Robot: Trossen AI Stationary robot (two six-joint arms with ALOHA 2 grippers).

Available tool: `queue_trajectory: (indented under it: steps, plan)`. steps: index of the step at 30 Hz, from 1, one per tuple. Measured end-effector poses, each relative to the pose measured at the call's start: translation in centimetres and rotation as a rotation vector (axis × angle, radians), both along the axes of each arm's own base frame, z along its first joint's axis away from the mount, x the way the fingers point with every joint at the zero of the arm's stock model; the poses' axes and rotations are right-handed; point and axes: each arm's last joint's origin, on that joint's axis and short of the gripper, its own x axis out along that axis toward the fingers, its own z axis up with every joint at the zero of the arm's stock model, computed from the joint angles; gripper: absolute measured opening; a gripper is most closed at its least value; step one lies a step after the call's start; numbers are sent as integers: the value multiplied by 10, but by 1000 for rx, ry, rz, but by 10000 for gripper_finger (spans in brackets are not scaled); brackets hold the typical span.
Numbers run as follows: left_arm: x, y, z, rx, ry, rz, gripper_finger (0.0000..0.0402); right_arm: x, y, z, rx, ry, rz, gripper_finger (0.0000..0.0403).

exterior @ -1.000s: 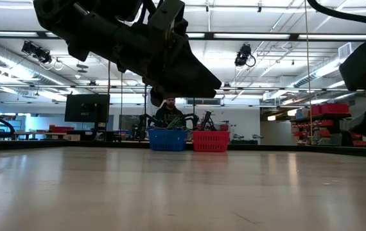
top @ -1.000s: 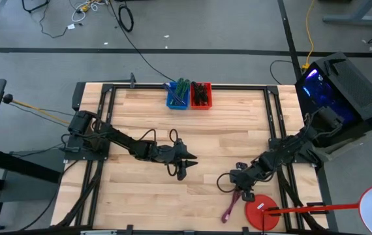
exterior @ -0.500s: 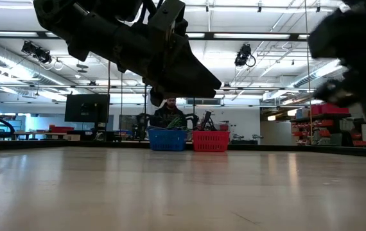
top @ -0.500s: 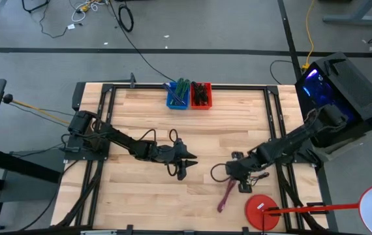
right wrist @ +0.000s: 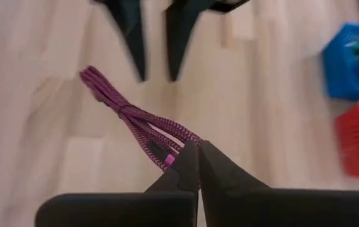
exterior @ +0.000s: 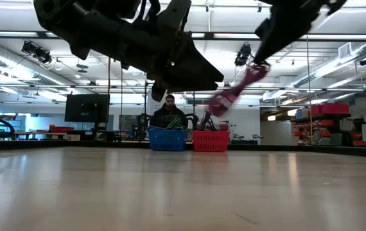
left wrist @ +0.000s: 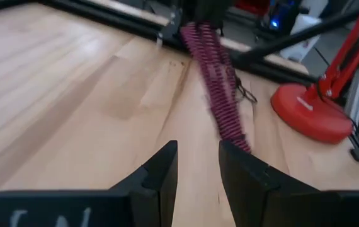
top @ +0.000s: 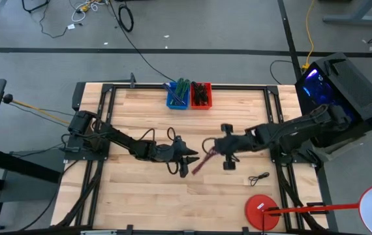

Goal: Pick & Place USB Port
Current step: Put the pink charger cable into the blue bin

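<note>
Overhead, table-level and two wrist views

A rectangular table of light wooden planks [top: 140,189], edged by a black metal frame, carries the scene. At its far edge a small blue plastic bin [top: 177,95] and a small red plastic bin [top: 201,95] stand side by side, touching. Near the front right corner rests a round red lamp base [top: 262,211]; just behind it lies a thin black cable [top: 259,177].

Cable bundle [top: 202,160] hangs between left gripper [top: 187,159] and right gripper [top: 216,149].
</note>
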Motion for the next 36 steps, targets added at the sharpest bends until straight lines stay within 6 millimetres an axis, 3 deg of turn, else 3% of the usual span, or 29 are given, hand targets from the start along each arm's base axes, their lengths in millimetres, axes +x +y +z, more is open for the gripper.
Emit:
queue_trajectory:
  steps: [12,20,36]
  plan:
    - [5,18,9,9,-95,66,119,14,-38,8,-79,-84,-55,0]
    - [7,29,7,-9,-76,49,119,19,-41,13,-88,-155,-35,0]
    - [7,43,3,14,-28,119,119,17,-41,10,-88,-117,-38,0]
